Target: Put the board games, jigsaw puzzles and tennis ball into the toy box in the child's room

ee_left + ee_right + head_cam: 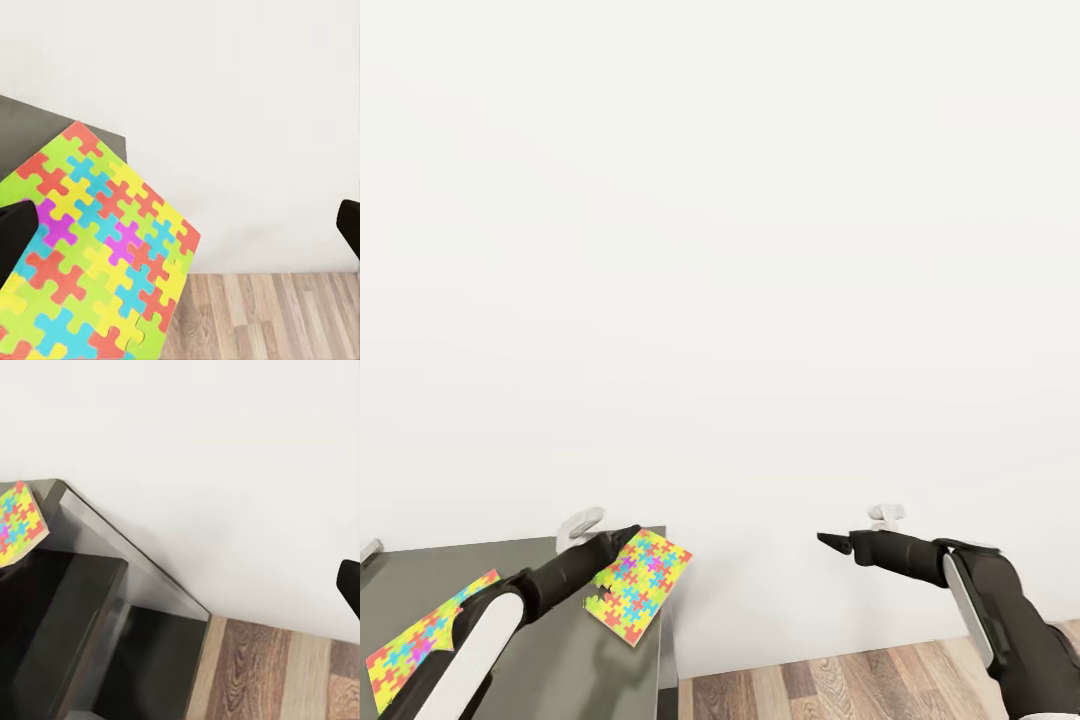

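Observation:
Two jigsaw puzzles show on the dark grey cabinet part of the table (565,655). One puzzle box (642,583) sits tilted at the cabinet's corner and juts past its edge; it also shows in the wrist views (97,262) (16,519). The other puzzle box (415,640) lies flat, partly hidden by my left arm. My left gripper (622,538) is at the tilted box's far corner, open. In the left wrist view one finger (15,240) lies against the box, and the other finger (349,225) stands far off it. My right gripper (832,541) hangs open in the air in front of the white wall.
A bare white wall is close ahead. Wood-plank floor (860,685) lies right of the cabinet, below my right arm. The cabinet has an open dark compartment (67,615) under its top.

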Controlling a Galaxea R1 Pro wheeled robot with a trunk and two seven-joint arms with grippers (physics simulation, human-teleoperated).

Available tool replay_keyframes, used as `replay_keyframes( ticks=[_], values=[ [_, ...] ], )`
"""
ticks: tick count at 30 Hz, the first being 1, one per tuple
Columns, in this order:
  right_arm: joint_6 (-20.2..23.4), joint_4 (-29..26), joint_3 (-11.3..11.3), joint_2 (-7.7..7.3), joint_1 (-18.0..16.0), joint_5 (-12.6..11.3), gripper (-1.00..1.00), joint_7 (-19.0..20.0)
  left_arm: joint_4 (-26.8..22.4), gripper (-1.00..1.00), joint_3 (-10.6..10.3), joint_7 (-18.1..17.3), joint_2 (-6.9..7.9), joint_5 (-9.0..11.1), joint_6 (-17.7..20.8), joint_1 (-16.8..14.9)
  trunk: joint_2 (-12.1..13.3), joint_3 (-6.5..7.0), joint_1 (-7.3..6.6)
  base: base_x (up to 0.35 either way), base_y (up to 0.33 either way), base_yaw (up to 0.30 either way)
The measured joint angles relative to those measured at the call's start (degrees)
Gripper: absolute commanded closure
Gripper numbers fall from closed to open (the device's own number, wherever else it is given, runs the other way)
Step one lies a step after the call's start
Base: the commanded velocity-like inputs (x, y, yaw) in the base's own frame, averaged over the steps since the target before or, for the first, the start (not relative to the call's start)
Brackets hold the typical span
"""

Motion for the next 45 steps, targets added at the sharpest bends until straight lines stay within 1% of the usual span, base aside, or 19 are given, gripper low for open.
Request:
replay_keyframes(
  ticks=[2, 4, 11, 14, 45],
  values=[
    [0.0, 0.0, 0.6, 0.00, 0.0, 0.0, -1.00, 0.0, -0.6, -1.00, 0.0, -0.2, 0.59, -0.7, -0.6, 0.6, 0.0, 0.00, 0.00, 0.000, 0.000, 0.000],
    [0.0, 0.0, 0.9, 0.00, 0.0, 0.0, -1.00, 0.0, -1.3, -1.00, 0.0, -0.2, 0.59, -1.3, -1.3, 1.3, 0.0, 0.00, 0.00, 0.000, 0.000, 0.000],
    [0.0, 0.0, 0.9, 0.00, 0.0, 0.0, -1.00, 0.0, -3.5, -1.00, 0.0, -0.2, 0.60, -1.3, -1.4, 3.4, 0.0, 0.00, 0.00, 0.000, 0.000, 0.000],
    [0.0, 0.0, 0.9, 0.00, 0.0, 0.0, -1.00, 0.0, -4.2, -1.00, 0.0, -0.2, 0.60, -1.3, -1.4, 3.4, 0.0, 0.00, 0.00, 0.000, 0.000, 0.000],
    [0.0, 0.0, 0.9, -0.02, -0.2, 0.0, -1.00, 0.0, -4.2, -1.00, 0.0, -0.1, 0.62, -1.4, -1.3, 3.3, 0.0, 0.00, 0.00, 0.000, 0.000, 0.000]
  ],
)
